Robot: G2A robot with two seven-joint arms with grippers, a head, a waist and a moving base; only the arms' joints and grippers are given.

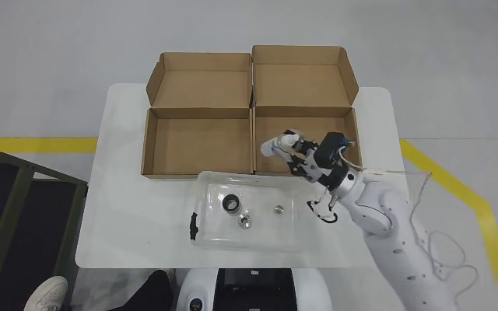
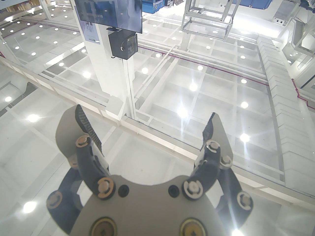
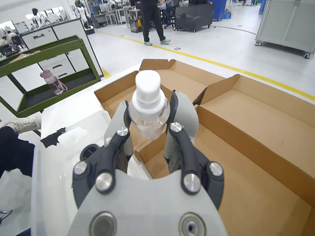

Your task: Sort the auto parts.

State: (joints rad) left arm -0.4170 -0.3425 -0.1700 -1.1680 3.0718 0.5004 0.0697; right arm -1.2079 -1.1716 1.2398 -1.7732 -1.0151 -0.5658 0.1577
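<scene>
In the top view the sorting looks barely begun. The left cardboard box (image 1: 198, 148) and the right cardboard box (image 1: 311, 126) both show bare floors. A black ring (image 1: 231, 204), a metal fitting (image 1: 246, 221) and a nut (image 1: 278, 208) wait in the clear tray (image 1: 204, 183), just on my side of the right cardboard box. My right fingers (image 1: 297, 165) carry a small clear bottle (image 1: 278, 143) above that box's corner nearest the tray.

In the left wrist view, my left fingers (image 2: 88, 130) stand apart and empty, pointing up at the ceiling.

In the right wrist view, my right fingers are clamped on the bottle's clear shoulder. Its white cap juts past the tips, and the right cardboard box's floor lies open below. I judge the drop is what remains for this part.
</scene>
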